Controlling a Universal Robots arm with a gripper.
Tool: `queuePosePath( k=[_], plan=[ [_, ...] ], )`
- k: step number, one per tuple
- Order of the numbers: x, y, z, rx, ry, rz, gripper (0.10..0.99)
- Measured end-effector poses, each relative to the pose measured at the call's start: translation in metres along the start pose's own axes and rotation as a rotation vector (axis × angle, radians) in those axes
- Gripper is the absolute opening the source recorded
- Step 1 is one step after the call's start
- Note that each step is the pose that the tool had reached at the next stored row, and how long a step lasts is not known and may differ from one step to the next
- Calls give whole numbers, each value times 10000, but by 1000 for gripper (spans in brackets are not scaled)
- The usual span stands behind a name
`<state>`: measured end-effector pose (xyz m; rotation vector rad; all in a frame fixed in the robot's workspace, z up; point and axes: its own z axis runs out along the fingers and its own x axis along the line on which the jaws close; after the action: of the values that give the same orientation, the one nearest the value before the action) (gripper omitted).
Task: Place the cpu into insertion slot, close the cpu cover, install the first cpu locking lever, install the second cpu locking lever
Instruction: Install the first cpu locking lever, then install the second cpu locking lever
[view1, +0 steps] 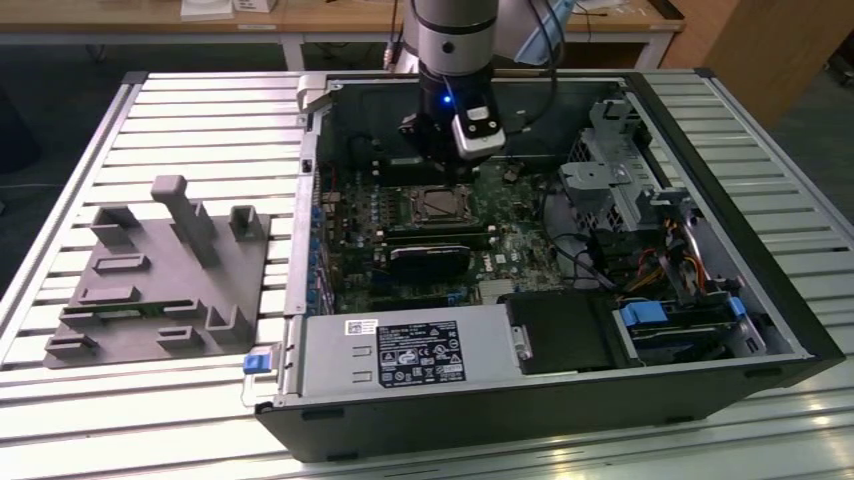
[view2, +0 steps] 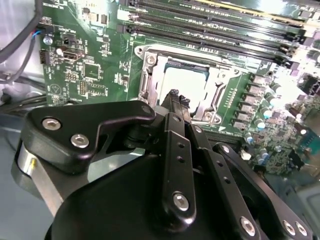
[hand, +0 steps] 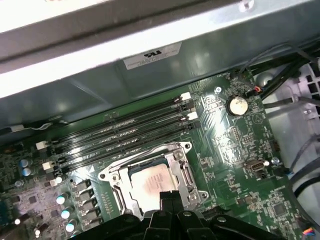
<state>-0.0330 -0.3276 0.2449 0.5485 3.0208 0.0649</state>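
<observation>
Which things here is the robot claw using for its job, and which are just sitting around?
For the job:
the cpu
the insertion slot
the cpu cover
the claw

Just sitting around:
round battery
grey holder block
long black slots

In both wrist views the claw (view2: 172, 95) (hand: 167, 196) covers the cpu's (hand: 149, 184) near edge; its locking levers are plain to see.

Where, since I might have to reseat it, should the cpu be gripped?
By two opposite edges, coming straight down from above: the cpu lies flat in the insertion slot. Right now the cpu cover seems to frame it, leaving just its face bare, so probably no edge is free to pinch.
</observation>
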Motion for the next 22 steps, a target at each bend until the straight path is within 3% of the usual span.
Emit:
queuePosePath(
  k=[4,17,22],
  plan=[
    [-5,-5,-35,-2,0,0,106],
    [-8,-14,-36,-25,8,1,106],
    [-32,-75,-38,-23,8,2,106]
  ],
)
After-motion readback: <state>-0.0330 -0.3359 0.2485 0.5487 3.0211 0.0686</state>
